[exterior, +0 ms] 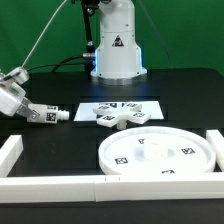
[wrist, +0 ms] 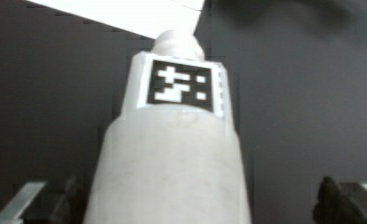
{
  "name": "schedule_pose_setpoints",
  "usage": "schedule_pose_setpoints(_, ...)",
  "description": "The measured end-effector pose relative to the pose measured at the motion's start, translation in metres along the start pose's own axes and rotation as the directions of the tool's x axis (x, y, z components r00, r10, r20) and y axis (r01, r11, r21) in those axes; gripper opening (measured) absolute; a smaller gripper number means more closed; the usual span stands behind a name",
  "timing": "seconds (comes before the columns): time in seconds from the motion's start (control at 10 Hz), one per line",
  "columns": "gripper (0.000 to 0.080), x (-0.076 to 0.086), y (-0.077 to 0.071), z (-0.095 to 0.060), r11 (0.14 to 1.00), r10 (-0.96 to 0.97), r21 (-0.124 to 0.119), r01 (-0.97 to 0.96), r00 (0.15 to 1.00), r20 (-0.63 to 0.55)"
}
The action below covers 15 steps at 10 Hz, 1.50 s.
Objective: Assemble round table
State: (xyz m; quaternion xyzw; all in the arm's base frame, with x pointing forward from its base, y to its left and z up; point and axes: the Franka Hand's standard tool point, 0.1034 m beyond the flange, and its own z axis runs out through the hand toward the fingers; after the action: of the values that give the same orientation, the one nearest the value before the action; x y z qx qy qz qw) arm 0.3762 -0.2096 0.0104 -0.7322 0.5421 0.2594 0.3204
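The white cylindrical leg [exterior: 47, 115] lies on the black table at the exterior view's left, with its tagged side up and its narrow tip toward the marker board. My gripper [exterior: 20, 104] is tilted low at the leg's thick end. In the wrist view the leg [wrist: 176, 130] fills the space between the dark fingers [wrist: 347, 200]. The jaws stand apart, with a gap on one side of the leg. The cross-shaped foot [exterior: 118, 118] lies at the centre. The large rimmed round disc [exterior: 160, 152] lies at the front right.
The marker board [exterior: 150, 103] lies behind the foot, and its corner shows in the wrist view [wrist: 91, 12]. White border rails run along the front [exterior: 50, 186], the left [exterior: 10, 152] and the right [exterior: 212, 140]. The arm's base [exterior: 118, 50] stands at the back.
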Motion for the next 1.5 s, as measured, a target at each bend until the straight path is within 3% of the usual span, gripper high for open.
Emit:
schedule_pose_setpoints(0.3, 0.0649, 0.000, 0.001, 0.002, 1.000, -0.002, -0.002, 0.002, 1.000, 0.000)
schedule_pose_setpoints(0.4, 0.0563, 0.000, 0.000, 0.002, 1.000, -0.003, -0.003, 0.003, 1.000, 0.000)
schedule_pose_setpoints(0.5, 0.0427, 0.000, 0.000, 0.002, 1.000, -0.003, -0.003, 0.003, 1.000, 0.000)
schedule_pose_setpoints(1.0, 0.0404, -0.002, -0.002, 0.002, 1.000, -0.011, -0.011, 0.011, 1.000, 0.000)
schedule_pose_setpoints(1.2, 0.0404, -0.027, -0.036, -0.011, 0.994, -0.099, -0.036, 0.098, 0.995, -0.024)
schedule_pose_setpoints(1.3, 0.0404, -0.045, -0.053, -0.023, 0.990, -0.137, -0.025, 0.137, 0.991, -0.007)
schedule_pose_setpoints(1.4, 0.0406, -0.051, -0.066, -0.033, 0.986, -0.166, -0.020, 0.165, 0.985, -0.056)
schedule_pose_setpoints(1.5, 0.0406, -0.053, -0.068, -0.033, 0.983, -0.182, -0.033, 0.179, 0.973, -0.145)
